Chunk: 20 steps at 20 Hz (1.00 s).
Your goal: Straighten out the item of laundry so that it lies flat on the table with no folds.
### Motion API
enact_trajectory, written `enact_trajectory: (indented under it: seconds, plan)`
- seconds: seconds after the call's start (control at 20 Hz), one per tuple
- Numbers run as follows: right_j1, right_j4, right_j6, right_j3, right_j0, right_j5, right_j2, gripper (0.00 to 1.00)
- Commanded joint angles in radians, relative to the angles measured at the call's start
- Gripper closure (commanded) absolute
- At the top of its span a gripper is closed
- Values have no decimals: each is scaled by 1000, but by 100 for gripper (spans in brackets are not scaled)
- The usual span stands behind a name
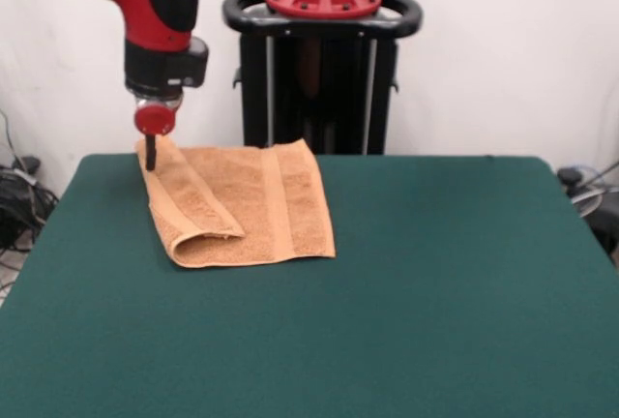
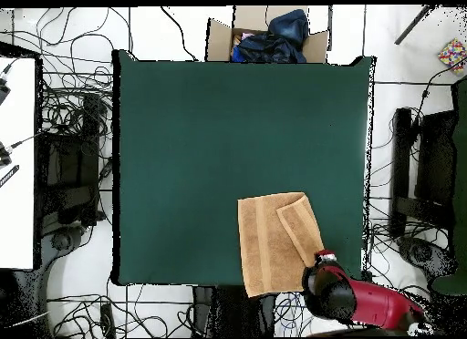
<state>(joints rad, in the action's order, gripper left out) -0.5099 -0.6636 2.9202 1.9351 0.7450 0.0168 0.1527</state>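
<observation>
Green felt of the table (image 1: 435,292) is filling my screens. I cannot tell how the jaws (image 1: 150,159) are standing; they are pressing at the towel (image 1: 280,200) corner, probably to peel back its folded-over flap. Overhead is showing the towel overhanging the table's edge, hidden in front.

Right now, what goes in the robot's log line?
towel: one flap folded over | gripper: at towel's corner | table: towel at robot's edge
</observation>
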Motion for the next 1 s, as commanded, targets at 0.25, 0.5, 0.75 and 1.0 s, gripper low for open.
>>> enact_trajectory:
  seconds: [0.25, 0.5, 0.75, 1.0]
  plan:
    - [89, 129, 69, -148, -96, 34, -36, 0]
    - [99, 193, 79, -168, -124, 57, -39, 0]
    - [116, 244, 80, -178, -152, 46, -27, 0]
    - [117, 285, 77, -184, -164, 46, -32, 0]
